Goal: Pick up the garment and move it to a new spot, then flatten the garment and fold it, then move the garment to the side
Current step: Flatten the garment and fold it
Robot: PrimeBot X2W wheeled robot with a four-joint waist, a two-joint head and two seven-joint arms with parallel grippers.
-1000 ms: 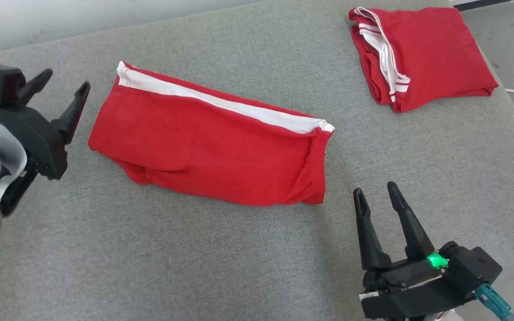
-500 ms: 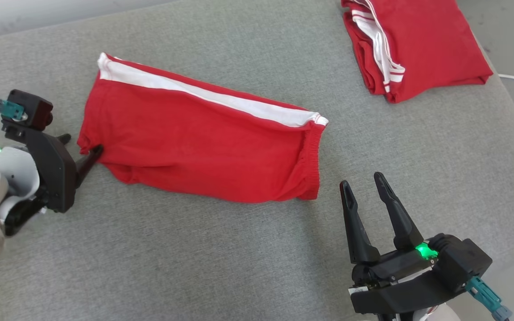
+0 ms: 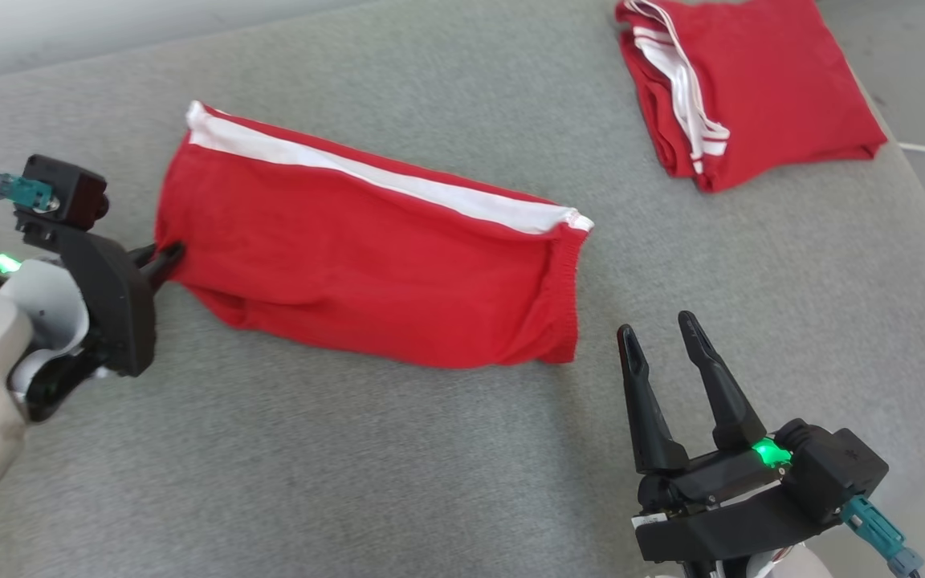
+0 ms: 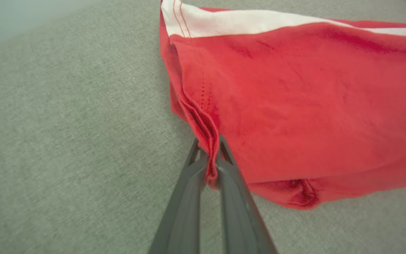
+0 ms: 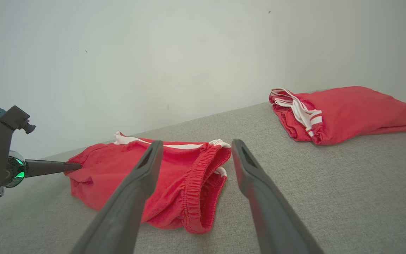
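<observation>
left gripper — mine, clenched on the garment at its left hem (fabric pinched between my 2 fingers) | garment: lying mid grey cushion | right gripper — released, fingers spread, near the elastic end, apart from it

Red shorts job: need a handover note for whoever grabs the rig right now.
Grippers: left pincer is shut on the left-end edge of the red shorts. The right pincer is open near the waistband end, touching nothing.
Things: the shorts lie on the grey cushion. A folded red garment sits at the far right.
Done: left grip made; shorts not yet lifted.
Left: lift, move to a new spot, flatten, fold, set aside.
</observation>
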